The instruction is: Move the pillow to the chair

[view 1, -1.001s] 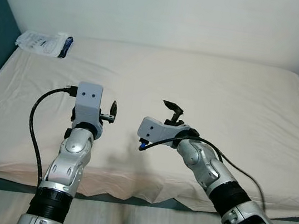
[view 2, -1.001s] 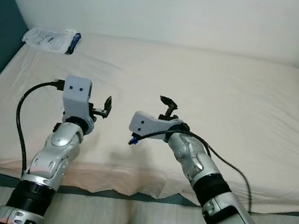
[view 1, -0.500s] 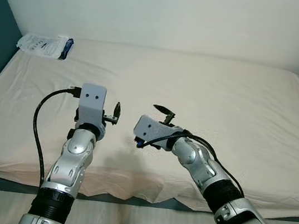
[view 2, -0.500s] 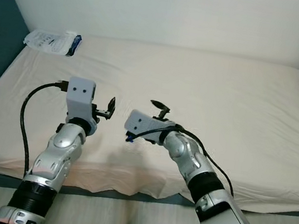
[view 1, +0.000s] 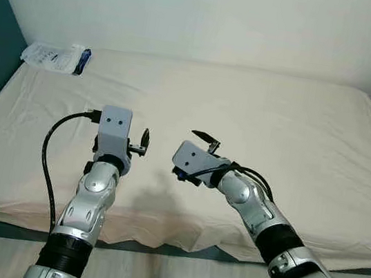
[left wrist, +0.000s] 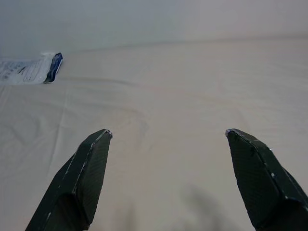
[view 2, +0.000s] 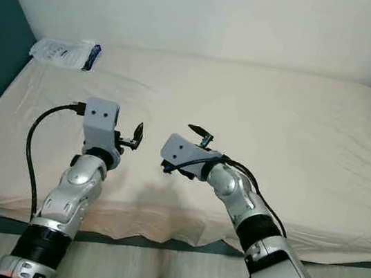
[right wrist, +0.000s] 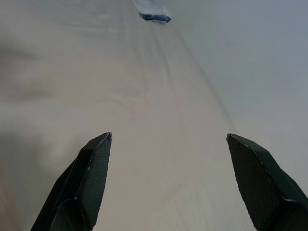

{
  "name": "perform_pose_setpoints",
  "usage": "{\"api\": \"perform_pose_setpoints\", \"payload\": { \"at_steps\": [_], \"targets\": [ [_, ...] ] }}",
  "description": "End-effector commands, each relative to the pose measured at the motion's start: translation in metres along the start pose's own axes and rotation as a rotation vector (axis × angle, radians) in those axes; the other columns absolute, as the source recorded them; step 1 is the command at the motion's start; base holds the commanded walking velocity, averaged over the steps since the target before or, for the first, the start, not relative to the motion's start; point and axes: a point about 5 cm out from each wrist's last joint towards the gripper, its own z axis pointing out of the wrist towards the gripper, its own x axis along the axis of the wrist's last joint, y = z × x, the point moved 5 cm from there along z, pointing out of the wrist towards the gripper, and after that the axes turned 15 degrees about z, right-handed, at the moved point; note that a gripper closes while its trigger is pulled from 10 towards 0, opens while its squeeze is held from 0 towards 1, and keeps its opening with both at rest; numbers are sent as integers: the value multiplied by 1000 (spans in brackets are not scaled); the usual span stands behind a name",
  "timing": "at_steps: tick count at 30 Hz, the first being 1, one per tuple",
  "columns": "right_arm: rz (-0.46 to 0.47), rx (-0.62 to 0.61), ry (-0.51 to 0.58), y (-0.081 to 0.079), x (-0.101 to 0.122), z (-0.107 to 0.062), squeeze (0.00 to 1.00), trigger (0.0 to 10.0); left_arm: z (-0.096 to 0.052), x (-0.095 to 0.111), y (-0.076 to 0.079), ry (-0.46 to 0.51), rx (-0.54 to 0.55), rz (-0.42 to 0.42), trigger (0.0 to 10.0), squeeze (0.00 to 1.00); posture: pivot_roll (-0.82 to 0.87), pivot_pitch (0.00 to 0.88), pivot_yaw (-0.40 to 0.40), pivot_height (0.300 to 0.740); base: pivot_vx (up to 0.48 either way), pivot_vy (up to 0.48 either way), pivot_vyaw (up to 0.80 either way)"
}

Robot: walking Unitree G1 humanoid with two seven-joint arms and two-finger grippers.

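A small white packet was noted at the bed's far left corner, long axis along the headwall. Both grippers were held spread and empty over the near edge. The left gripper was judged nearer than the right gripper.

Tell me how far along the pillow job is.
No pillow lies on the bed, and no chair is in view, so it may be moved already or sit elsewhere. Both grippers, left and right, hover open and empty over the sheet. A white packet lies at the far left corner.
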Motion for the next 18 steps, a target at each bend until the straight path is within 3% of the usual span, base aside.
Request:
{"api": "perform_pose_setpoints", "payload": {
  "at_steps": [1, 9, 12, 18],
  "targets": [
    [12, 0, 15, 2, 2, 0, 16, 10000, 1, -5, -5, -14, 22, -9, 10000, 0, -56, 170, 8, 740, 0, 0, 0],
    [25, 16, 17, 1, 2, 1, 8, 10000, 0, -6, -7, -15, 30, -15, 10000, 0, -65, 174, 8, 740, 0, 0, 0],
    [-70, -25, 20, 4, 5, 1, 16, 10000, 1, -4, -6, -12, 30, -18, 10000, 0, -59, 176, 7, 740, 0, 0, 0],
    [-23, 107, -2, -10, 5, 7, 0, 10000, 2, -4, -8, -12, 31, -18, 10000, 0, -54, 179, 10, 740, 0, 0, 0]
  ]
}}
